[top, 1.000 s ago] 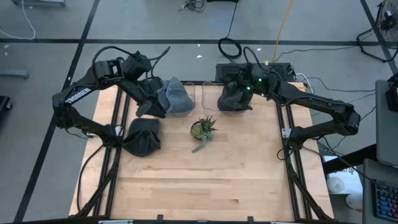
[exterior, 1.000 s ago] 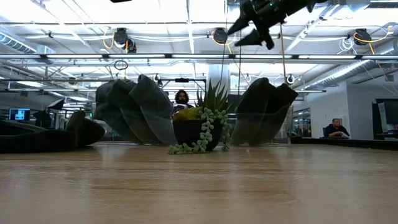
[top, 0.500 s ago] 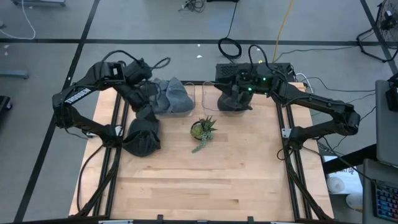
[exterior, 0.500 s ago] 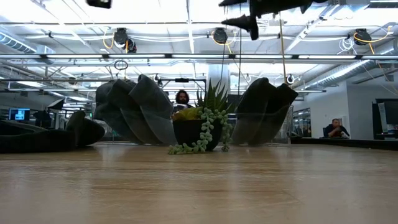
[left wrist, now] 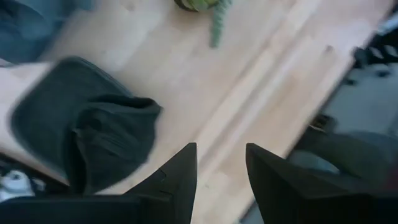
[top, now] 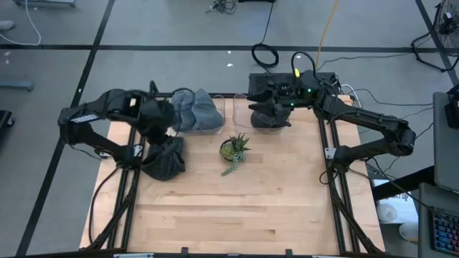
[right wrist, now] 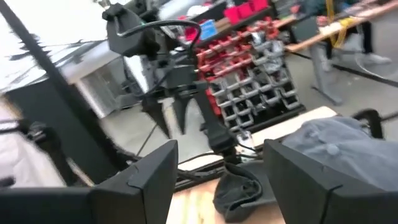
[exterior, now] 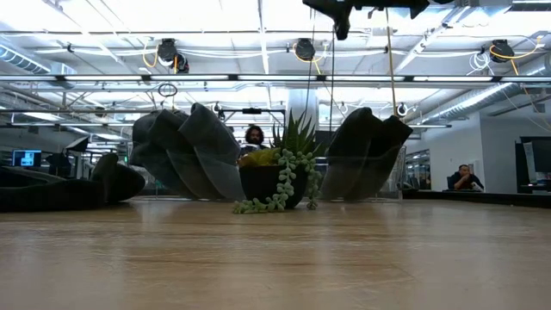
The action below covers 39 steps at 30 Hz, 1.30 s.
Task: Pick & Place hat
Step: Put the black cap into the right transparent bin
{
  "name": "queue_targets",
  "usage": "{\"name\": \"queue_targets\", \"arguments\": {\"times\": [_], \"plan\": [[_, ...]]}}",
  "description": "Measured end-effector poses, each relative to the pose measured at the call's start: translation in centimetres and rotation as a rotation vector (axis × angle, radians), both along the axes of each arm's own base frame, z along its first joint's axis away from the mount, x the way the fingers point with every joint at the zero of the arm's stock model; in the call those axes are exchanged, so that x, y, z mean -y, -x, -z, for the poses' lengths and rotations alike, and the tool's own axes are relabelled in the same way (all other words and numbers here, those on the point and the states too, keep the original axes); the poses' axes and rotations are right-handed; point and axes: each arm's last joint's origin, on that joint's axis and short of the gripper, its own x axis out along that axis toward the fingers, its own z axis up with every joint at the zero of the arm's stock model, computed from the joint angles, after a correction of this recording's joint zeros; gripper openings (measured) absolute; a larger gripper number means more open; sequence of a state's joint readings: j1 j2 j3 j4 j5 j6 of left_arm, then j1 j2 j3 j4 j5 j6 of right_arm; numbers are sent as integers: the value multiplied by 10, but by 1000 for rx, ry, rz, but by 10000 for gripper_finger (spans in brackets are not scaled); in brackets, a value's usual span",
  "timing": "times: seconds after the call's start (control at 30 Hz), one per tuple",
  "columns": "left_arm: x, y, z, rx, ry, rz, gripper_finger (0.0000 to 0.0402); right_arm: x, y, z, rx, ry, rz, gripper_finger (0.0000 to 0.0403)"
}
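Note:
Three hats lie on the wooden table. A grey hat (top: 197, 111) sits at the far edge, left of centre. A dark hat (top: 271, 116) sits at the far edge, right of centre, and another dark hat (top: 165, 158) lies crumpled flat near the left rail. My left gripper (top: 166, 131) hangs above that left dark hat (left wrist: 93, 130), pointing steeply down. It is open, with nothing between its fingers (left wrist: 180, 174). My right gripper (top: 252, 100) is high over the far dark hat, about level, pointing toward the table's left. It too is open (right wrist: 221, 149) and holds nothing.
A small potted succulent (top: 234, 149) with a trailing stem stands mid-table between the hats, also seen in the low view (exterior: 280, 176). Something of clear plastic (top: 228, 107) stands between the two far hats. Black rails (top: 133, 179) run along both table sides. The near half is bare wood.
My left gripper has swung from over the grey hat toward the table's left and near side, rolling and tipping steeply down, and now hangs above the left dark hat. My right gripper has tipped up from pointing down to about level. No hat has moved.

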<state>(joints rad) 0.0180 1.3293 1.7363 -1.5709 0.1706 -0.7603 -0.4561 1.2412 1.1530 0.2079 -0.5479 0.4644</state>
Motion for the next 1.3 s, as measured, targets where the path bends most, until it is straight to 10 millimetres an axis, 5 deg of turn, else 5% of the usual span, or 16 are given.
{"name": "queue_targets", "arguments": {"times": [0.33, 0.67, 0.9, 1.07, 1.3], "plan": [[46, -21, 16, -45, -339, 183, 145, -5, 6, -7, 37, 77, -61, 222], [85, -54, 49, -168, -381, 283, 150, -17, 19, -20, 81, 96, -148, 222], [102, -75, 79, -276, -401, 295, 228, -31, 26, -28, 119, 131, -184, 222], [113, -72, 118, -436, -380, 196, 278, -34, 29, -30, 125, 155, -187, 222], [130, -49, 171, -643, -295, 79, 284, -33, 29, -29, 120, 182, -183, 222]]}}
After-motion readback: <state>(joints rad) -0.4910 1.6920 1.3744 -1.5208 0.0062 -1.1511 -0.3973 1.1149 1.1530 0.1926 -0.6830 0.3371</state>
